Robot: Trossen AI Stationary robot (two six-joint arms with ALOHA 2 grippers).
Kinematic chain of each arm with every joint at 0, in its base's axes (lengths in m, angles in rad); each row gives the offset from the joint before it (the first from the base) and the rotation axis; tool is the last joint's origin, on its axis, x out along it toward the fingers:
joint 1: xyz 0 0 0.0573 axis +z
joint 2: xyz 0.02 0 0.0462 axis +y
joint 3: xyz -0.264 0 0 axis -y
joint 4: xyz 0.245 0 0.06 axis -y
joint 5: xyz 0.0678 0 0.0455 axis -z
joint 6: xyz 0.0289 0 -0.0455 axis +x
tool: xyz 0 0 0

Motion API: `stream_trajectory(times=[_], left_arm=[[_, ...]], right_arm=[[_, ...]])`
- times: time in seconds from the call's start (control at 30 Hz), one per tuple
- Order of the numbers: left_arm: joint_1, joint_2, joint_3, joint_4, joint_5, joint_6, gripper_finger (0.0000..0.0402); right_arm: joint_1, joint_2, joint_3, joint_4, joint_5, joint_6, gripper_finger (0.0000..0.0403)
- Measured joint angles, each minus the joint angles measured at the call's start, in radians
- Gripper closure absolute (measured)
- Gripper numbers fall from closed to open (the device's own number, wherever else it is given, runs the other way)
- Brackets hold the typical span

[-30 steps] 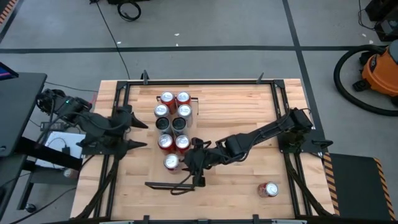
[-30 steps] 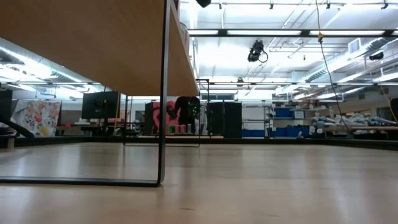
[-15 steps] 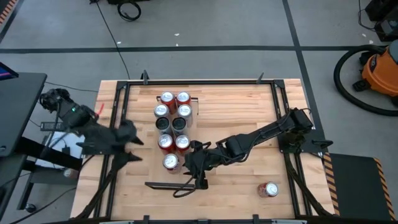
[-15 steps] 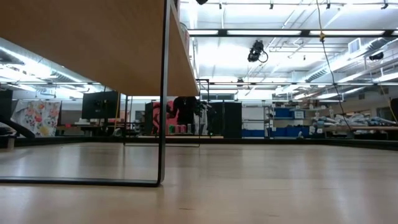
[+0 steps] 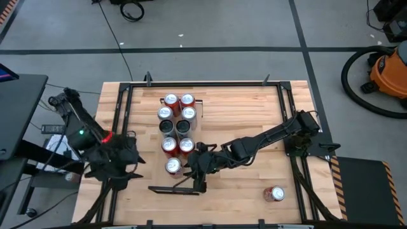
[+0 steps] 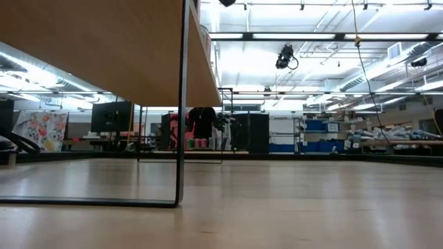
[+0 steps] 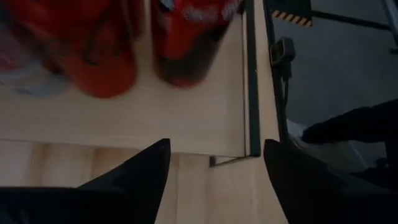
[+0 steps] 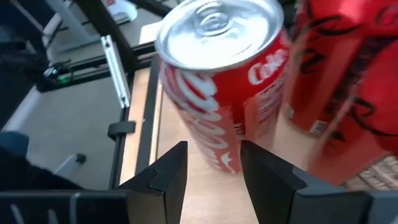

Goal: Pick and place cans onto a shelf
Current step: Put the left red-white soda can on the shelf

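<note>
Your right claw (image 5: 188, 169) is standing open just beside the nearest red can (image 5: 173, 166) at the near end of the shelf (image 5: 191, 137), fingers apart from it. Your left claw (image 5: 130, 152), also open, is moving left of the shelf. One can (image 5: 274, 194) is standing on the surface (image 5: 254, 108).

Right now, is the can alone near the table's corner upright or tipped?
Upright, it seems: the lone can shows its round metallic top toward the overhead camera.
</note>
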Motion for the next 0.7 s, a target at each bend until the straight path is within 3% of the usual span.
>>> stream_trajectory(times=[0.4, 0.7], left_arm=[[-0.001, 0.005, -0.153, 0.370, -0.151, -0.062, 0.0198], [0.033, 0.095, -0.155, 0.361, -0.201, -0.052, 0.0220]], right_arm=[[0.043, 0.041, 0.000, 0.016, 0.154, 0.012, 0.0246], [0.037, 0.075, 0.000, 0.040, 0.185, -0.010, 0.0246]])
